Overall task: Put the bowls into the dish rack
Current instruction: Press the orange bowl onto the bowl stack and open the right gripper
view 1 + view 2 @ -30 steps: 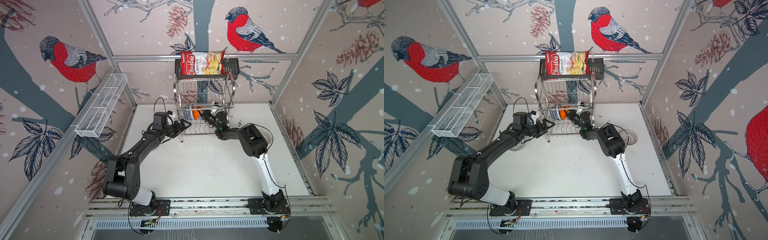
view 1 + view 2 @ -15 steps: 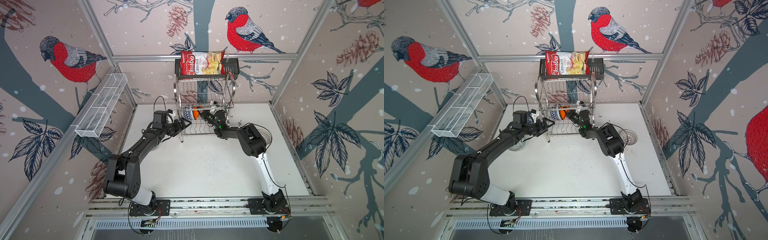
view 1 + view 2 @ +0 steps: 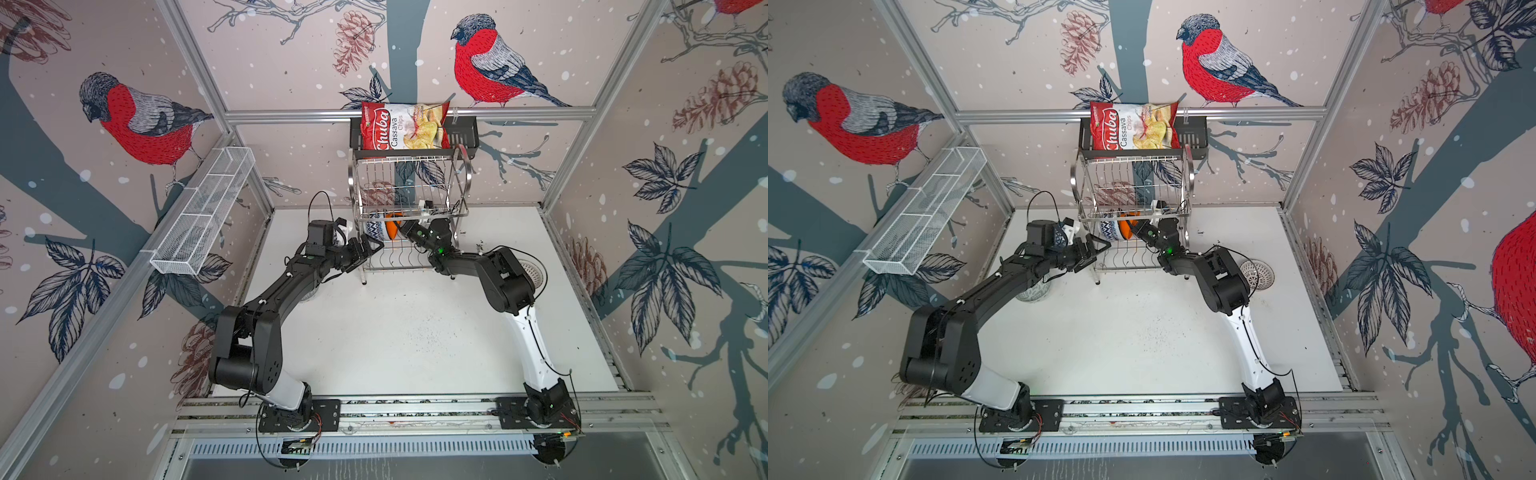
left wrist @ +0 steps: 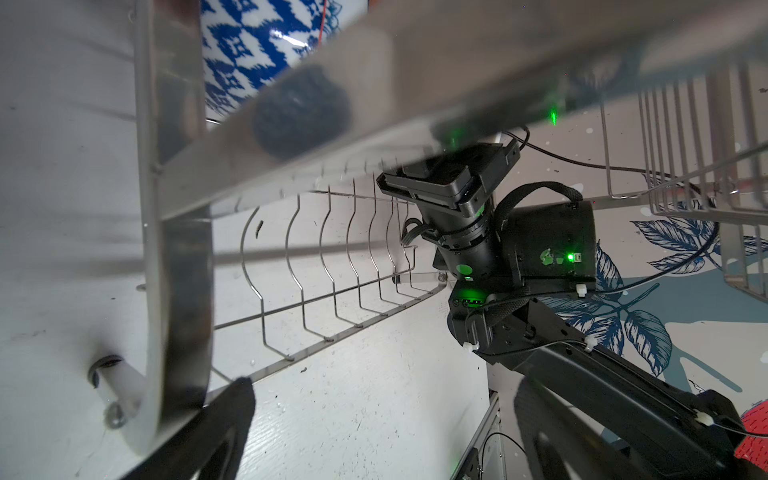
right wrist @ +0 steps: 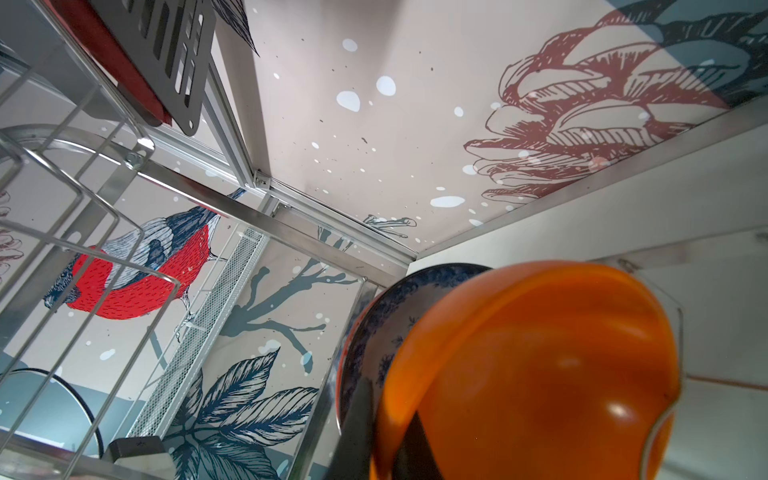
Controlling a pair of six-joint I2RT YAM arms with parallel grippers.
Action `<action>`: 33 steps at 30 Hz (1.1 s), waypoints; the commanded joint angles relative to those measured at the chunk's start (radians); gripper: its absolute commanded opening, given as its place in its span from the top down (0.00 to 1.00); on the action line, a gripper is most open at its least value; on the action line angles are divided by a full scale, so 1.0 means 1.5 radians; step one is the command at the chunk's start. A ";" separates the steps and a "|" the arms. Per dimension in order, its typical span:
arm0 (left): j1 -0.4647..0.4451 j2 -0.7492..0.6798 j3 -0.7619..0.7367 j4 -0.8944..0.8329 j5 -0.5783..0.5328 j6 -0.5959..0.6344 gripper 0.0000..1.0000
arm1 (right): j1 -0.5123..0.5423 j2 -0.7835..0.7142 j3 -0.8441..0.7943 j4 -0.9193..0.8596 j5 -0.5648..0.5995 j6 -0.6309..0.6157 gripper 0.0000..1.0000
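Top views, starting from the left of the frame: the white mesh basket [image 3: 203, 212] hangs on the side wall and has no part in the job. Further right, the left gripper [image 3: 365, 253] hovers beside the left side frame of the dish rack [image 3: 411, 183]. Its jaws are spread as wide as they go and hold nothing. I judge it stands off there so as not to crowd the other arm. Under its forearm a grey-patterned bowl [image 3: 1034, 293] sits on the table [image 3: 395, 332], mostly covered.

At the left end of the rack's lower tier [image 3: 399, 259] the blue-and-white bowl [image 3: 375, 231] stands on edge. Right beside it is the orange bowl [image 3: 391, 224], also on edge, as the wavy wires require. The right gripper [image 3: 402, 229] reaches in under the upper tier [image 3: 415, 212], pinched thin on the orange bowl's rim, probably to steer it into a slot. At centre right a white patterned bowl [image 3: 532, 270] lies on the table, half behind the right elbow.

The upper tier's wires screen the lower shelf. So I cannot tell which slot the orange bowl takes, or whether it rests there or hangs from the grip. The right wrist view shows it too close to judge, with one dark finger [image 5: 415, 440] across it.
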 commanded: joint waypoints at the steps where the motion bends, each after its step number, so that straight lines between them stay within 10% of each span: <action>1: 0.002 0.000 0.003 0.005 -0.021 0.011 0.02 | -0.004 -0.009 -0.003 -0.037 -0.020 -0.015 0.87; 33: 0.002 -0.008 0.001 0.010 -0.025 0.006 0.02 | -0.011 -0.047 -0.030 -0.038 -0.030 -0.015 0.68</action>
